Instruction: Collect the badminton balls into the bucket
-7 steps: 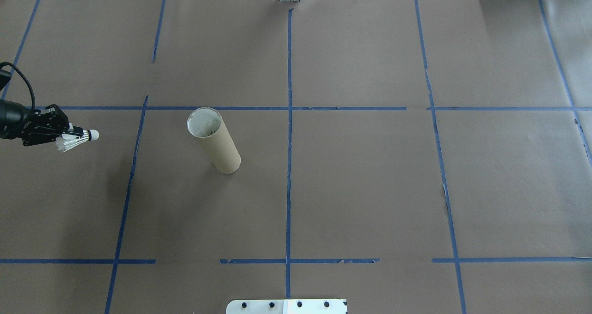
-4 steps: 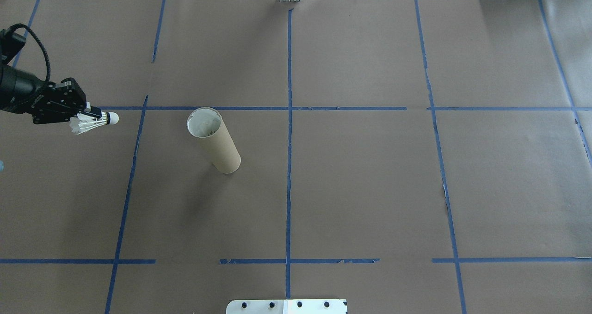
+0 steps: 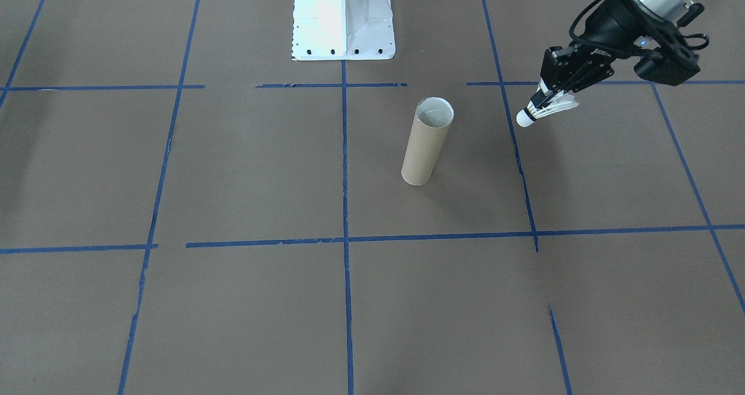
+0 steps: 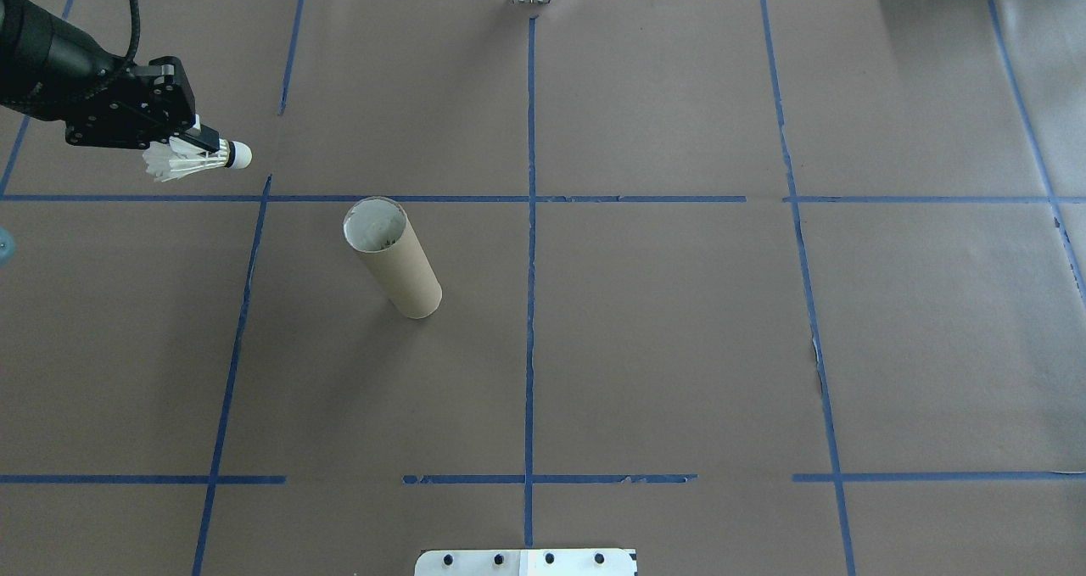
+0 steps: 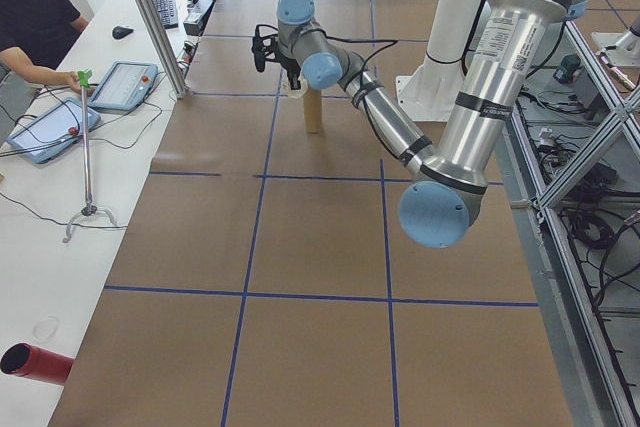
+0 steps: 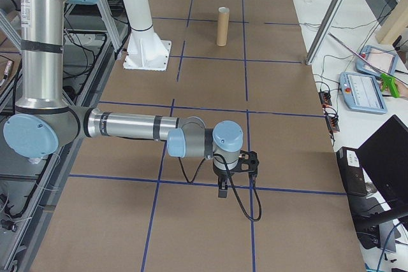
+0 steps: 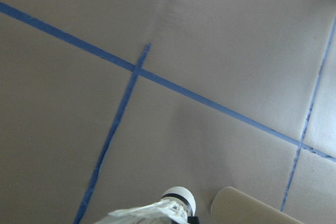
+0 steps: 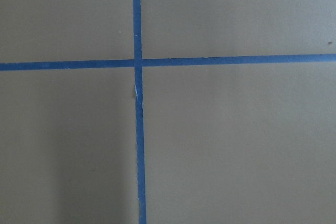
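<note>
- The left gripper [image 4: 208, 148] sits at the far left of the overhead view, raised above the brown paper-covered surface [image 4: 679, 347], its fingers clamped on the shuttlecock [image 4: 193, 162] near the cork end.
- Over the last second this gripper has carried the shuttlecock away from the robot's side of the surface and a little closer to the tube, rising as it goes. This looks like the carry stage: the shuttlecock is lifted and on its way, but it is not yet over the tube's mouth.
- The shuttlecock is small and white, with a feather skirt, a thin dark band and a rounded cork tip. It lies roughly level, the cork pointing toward the tube, up and to the left of the tube in the overhead view and well apart from it.
- The tube [image 4: 392, 258] stands upright near the middle of the surface: tall, slim, brown cardboard, with a round open mouth and a pale inside.
- The mouth is only a little wider than the shuttlecock, so the drop will likely need careful centring, cork turned downward.
- The right gripper [image 6: 224, 189] shows only in a side view, well above the surface and far from the tube; I cannot tell how its fingers stand.
</note>
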### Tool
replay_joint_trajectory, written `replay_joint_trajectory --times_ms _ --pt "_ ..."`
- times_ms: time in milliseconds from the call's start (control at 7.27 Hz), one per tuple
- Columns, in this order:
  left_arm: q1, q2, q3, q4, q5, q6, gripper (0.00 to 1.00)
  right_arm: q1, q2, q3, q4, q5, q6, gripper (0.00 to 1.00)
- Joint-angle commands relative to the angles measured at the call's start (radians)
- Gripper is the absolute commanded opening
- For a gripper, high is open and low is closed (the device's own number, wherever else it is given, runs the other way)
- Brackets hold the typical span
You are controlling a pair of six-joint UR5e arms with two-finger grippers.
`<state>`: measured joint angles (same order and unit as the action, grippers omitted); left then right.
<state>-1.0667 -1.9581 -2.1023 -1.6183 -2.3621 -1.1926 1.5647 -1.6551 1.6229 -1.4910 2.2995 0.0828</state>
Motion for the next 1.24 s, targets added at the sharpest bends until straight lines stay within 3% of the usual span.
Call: replay_joint_trajectory --times_ms 0,138,275,413,550,826,1101 --pt "0.017 -0.239 -0.074 0.451 0.142 0.144 0.0 0.0 0.0 0.0 0.0 0.0 0.0 1.0" --pt "0.06 -0.295 -0.085 0.536 0.173 0.169 0.0 0.0 0.0 0.0 0.0 0.0 0.0 1.0" --pt "0.132 -0.358 -0.084 0.628 0.235 0.169 0.0 0.0 0.0 0.0 0.0 0.0 0.0 1.0" --pt "0.222 -0.445 -0.076 0.755 0.348 0.171 0.0 0.0 0.0 0.0 0.0 0.0 0.0 1.0" --pt "0.275 -0.512 -0.059 0.835 0.406 0.174 0.0 0.0 0.0 0.0 0.0 0.0 0.0 1.0" --pt "0.341 -0.551 0.043 0.847 0.504 0.233 0.0 0.0 0.0 0.0 0.0 0.0 0.0 1.0" --pt "0.366 -0.554 0.077 0.867 0.579 0.295 0.0 0.0 0.0 0.0 0.0 0.0 0.0 1.0"
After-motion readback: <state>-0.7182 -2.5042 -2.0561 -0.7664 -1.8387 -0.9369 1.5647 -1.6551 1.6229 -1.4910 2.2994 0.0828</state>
